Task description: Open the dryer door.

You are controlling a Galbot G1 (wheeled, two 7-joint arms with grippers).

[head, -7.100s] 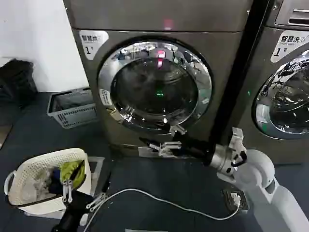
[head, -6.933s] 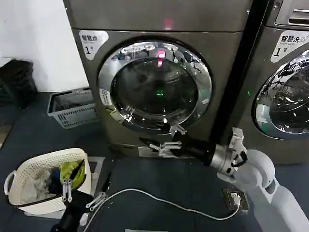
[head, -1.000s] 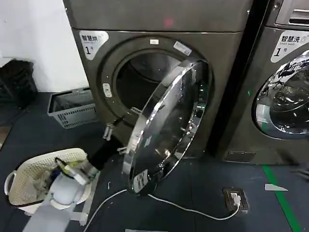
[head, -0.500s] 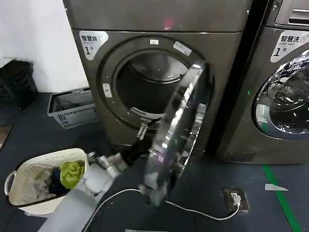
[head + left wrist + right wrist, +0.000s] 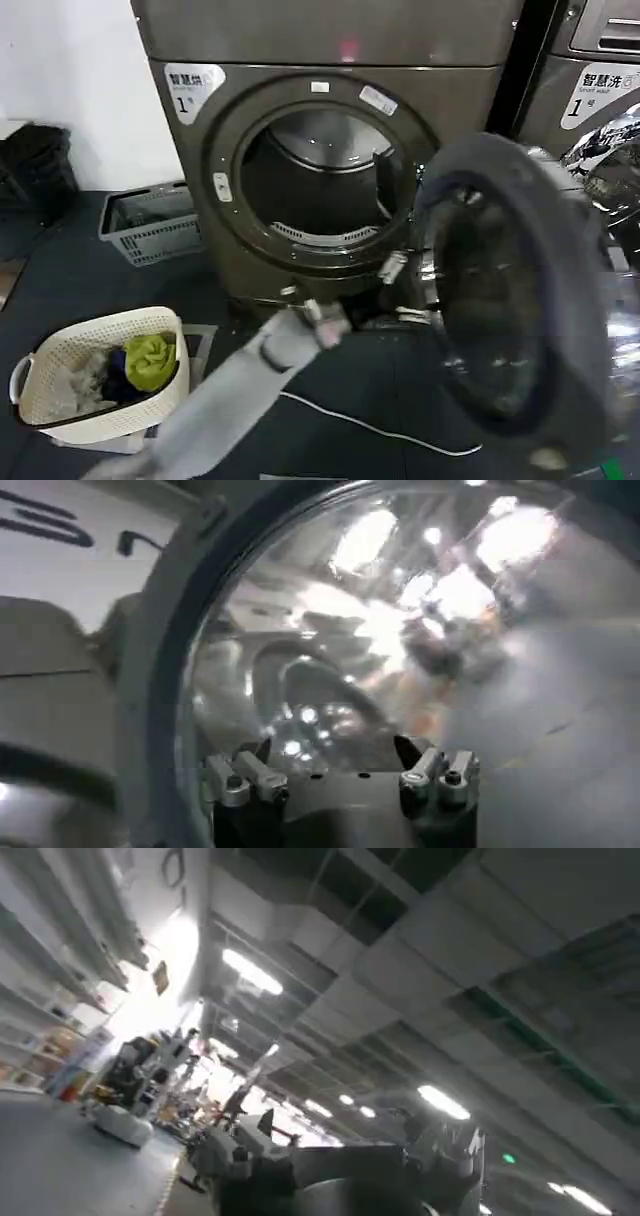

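The dryer door (image 5: 510,300) stands swung wide to the right of the bronze-grey machine marked "1", its grey inner face and dark glass bowl turned toward me. The round drum opening (image 5: 310,180) is uncovered. My left arm reaches from the lower left across the front of the machine. My left gripper (image 5: 398,290) sits at the door's inner edge near the hinge side. In the left wrist view the left gripper (image 5: 340,772) is open, its fingers (image 5: 245,780) wide apart close before the door's glass (image 5: 400,630). My right gripper (image 5: 335,1148) points up at the ceiling, open and holding nothing.
A white laundry basket (image 5: 60,350) with clothes stands on the floor at the lower left. A grey crate (image 5: 150,222) sits beside the machine. The neighbouring machine (image 5: 600,90) is behind the open door. A white cable (image 5: 380,430) runs across the dark floor.
The door went from shut to half open, then swung wide to the right. My left arm followed it rightward. My right arm has left the head view.
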